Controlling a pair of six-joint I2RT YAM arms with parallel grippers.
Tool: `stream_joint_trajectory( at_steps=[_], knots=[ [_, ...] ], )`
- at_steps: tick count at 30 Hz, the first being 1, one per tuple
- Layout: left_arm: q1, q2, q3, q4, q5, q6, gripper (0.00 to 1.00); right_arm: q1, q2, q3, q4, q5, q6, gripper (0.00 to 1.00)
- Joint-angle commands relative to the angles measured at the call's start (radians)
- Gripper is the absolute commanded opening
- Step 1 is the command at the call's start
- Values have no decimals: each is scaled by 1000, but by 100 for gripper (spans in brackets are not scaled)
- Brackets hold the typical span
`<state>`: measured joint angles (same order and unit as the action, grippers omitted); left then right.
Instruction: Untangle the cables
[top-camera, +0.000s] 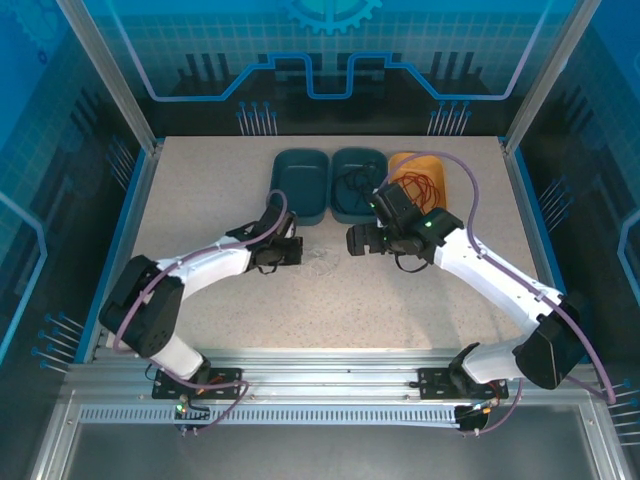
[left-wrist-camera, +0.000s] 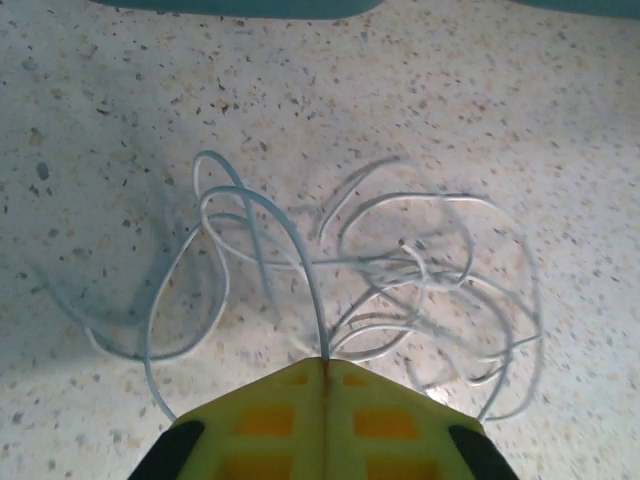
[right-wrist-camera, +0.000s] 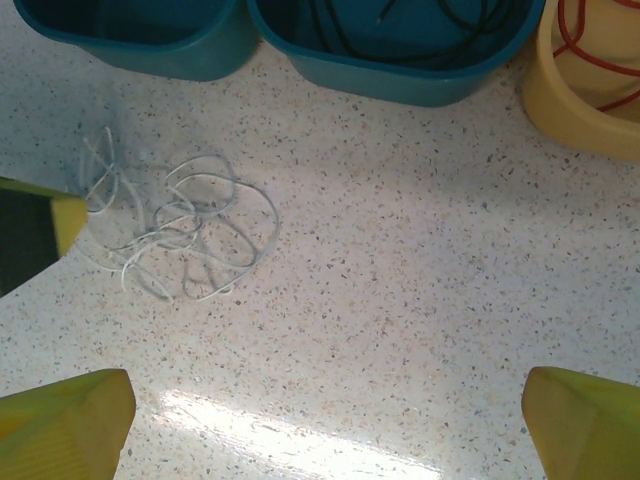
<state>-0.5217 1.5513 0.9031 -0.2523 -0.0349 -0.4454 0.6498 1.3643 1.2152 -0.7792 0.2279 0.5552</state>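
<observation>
The white cable (left-wrist-camera: 400, 270) (top-camera: 322, 262) lies in loose tangled loops on the speckled table, between the two grippers. My left gripper (left-wrist-camera: 326, 362) is shut on one strand of it, which rises in an arc straight out of the closed yellow tips. That gripper sits just left of the coil (top-camera: 298, 252). My right gripper (right-wrist-camera: 328, 420) is open and holds nothing, hovering to the right of the coil (top-camera: 352, 240). The white cable (right-wrist-camera: 180, 230) is up and to the left of its fingers. The black cable (right-wrist-camera: 400, 30) lies in the middle teal bin. The red cable (right-wrist-camera: 600, 50) lies in the yellow bin.
Three bins stand in a row at the back: an empty teal one (top-camera: 300, 185), the middle teal one (top-camera: 345, 215) and the yellow one (top-camera: 445, 165). Bare table (top-camera: 400, 310) stretches from the grippers toward the near edge. Blue rails and walls border the table.
</observation>
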Motion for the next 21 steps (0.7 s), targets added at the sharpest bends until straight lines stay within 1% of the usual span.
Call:
stream_joint_trajectory(
  at_steps=[1,7,10,15,18,21],
  knots=[
    [-17,-110,-43,-14,64,-3,0,19,21,-16,17,5,26,100],
    [-42,-262,-121,-22,150,-9,0,49,34,-31,2,-5,34,100],
    [-64,-319,-148,-33,172,-15,0,61,30,-43,5,-14,35,100],
    [-87,-391,-179,-54,185,-25,0,72,28,-79,50,-62,31,100],
    [-89,-427,-196,-56,172,-40,0,82,38,-103,83,-84,35,97],
    [-88,-455,-216,-57,157,-57,0,91,60,-122,127,-123,42,90]
  ],
)
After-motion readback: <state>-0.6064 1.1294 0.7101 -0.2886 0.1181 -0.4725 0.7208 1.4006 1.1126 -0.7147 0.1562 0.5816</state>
